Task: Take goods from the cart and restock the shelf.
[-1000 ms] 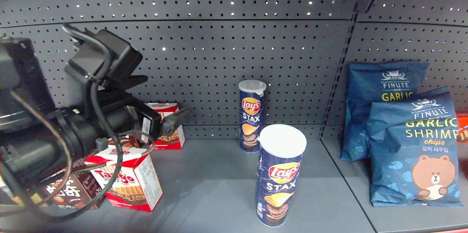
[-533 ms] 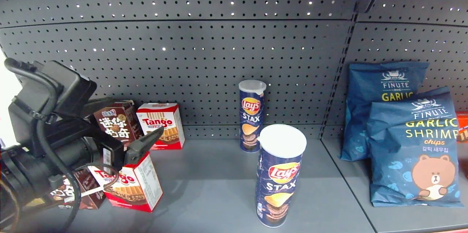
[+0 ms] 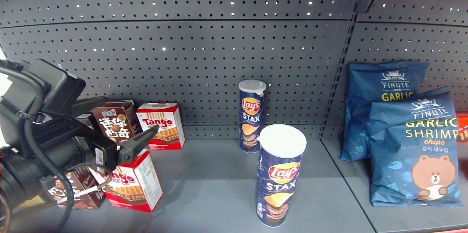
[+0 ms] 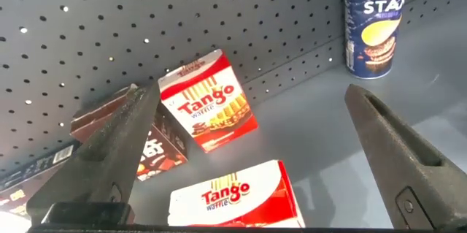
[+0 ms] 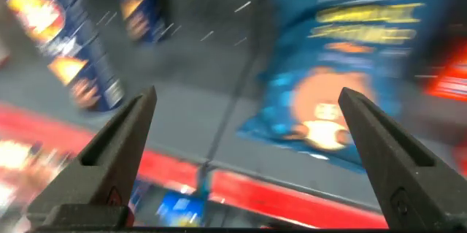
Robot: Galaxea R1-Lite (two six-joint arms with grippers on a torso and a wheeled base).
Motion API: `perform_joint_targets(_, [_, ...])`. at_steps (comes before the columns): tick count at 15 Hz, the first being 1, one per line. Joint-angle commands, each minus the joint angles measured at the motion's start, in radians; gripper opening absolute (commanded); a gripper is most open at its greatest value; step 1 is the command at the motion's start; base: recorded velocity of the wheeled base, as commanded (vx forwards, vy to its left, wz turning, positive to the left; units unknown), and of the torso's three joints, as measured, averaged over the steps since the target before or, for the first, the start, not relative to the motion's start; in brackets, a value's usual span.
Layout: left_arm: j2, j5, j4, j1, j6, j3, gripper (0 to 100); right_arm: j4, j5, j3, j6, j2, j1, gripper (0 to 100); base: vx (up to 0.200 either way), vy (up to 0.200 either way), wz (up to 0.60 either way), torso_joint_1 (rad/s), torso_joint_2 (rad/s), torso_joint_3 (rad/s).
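Left pincer (image 4: 246, 94) wide, empty, poised over the front wafer box (image 3: 133, 185), which stands at the shelf's (image 3: 212, 189) left end (placing looks done). Right pincer (image 5: 248, 93) wide, empty, facing the chip bag (image 5: 321, 101). Next, likely: the right pincer reaches in to the front chip bag.

The grey shelf (image 3: 204, 189) holds snacks. At its middle, two dark-blue cylinders with white lids stand upright: the front can (image 3: 279, 178) is near the edge and the back can (image 3: 251, 116) is at the rear, apart from it. On the left, the red-and-white front wafer box (image 3: 133, 185) stands turned at an angle. The back wafer box (image 3: 161, 125) stands at the rear, just beside the back brown box (image 3: 115, 121). The front brown box (image 3: 78, 189) is partly hidden. On the right, the blue front bag (image 3: 413, 152) stands upright, overlapping the rear bag (image 3: 380, 94).
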Motion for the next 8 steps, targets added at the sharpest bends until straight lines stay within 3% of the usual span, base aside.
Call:
perform_joint_targets(1, [0.012, 0.0, -0.002, -0.001, 0.003, -0.003, 100, 0.0, 0.011, -0.021, -0.012, 0.194, 0.116, 100, 0.0, 0.0, 0.0, 0.0, 0.0, 0.0])
perform_joint_targets(4, [0.02, 0.0, 0.0, -0.001, 0.004, -0.021, 100, -0.045, 0.001, -0.013, -0.009, 0.35, 0.217, 100, 0.0, 0.0, 0.0, 0.0, 0.0, 0.0])
perform_joint_targets(8, [0.034, -0.003, 0.006, -0.004, 0.01, -0.061, 100, -0.226, -0.097, -0.018, 0.043, 0.64, 0.346, 100, 0.0, 0.0, 0.0, 0.0, 0.0, 0.0])
